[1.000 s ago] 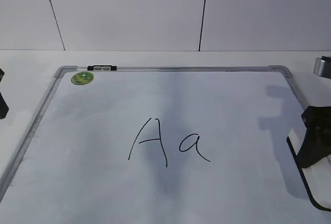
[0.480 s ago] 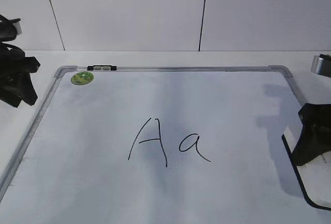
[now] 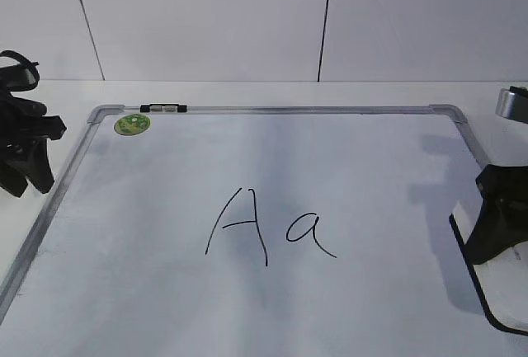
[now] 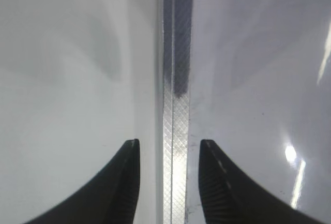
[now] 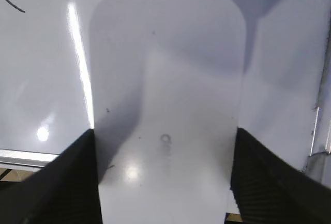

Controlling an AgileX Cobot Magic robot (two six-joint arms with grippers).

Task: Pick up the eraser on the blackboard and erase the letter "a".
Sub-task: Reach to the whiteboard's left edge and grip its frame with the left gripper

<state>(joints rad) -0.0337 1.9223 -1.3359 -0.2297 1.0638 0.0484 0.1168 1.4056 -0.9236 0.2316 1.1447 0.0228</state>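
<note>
The eraser point(image 5: 168, 105) lies flat at the blackboard's point(image 3: 272, 307) right edge, the right gripper point(image 5: 165, 182) clamped on its sides. Letter "a" point(image 3: 309, 233) sits mid-board beside the capital "A" point(image 3: 239, 225). Left gripper point(image 4: 168, 182) straddles the left frame, jaws apart, grasping nothing.

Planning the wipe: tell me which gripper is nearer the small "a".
Right. The right gripper sits at the blackboard's right edge around the eraser, beside the letter "a"; the left gripper straddles the far left frame.
</note>
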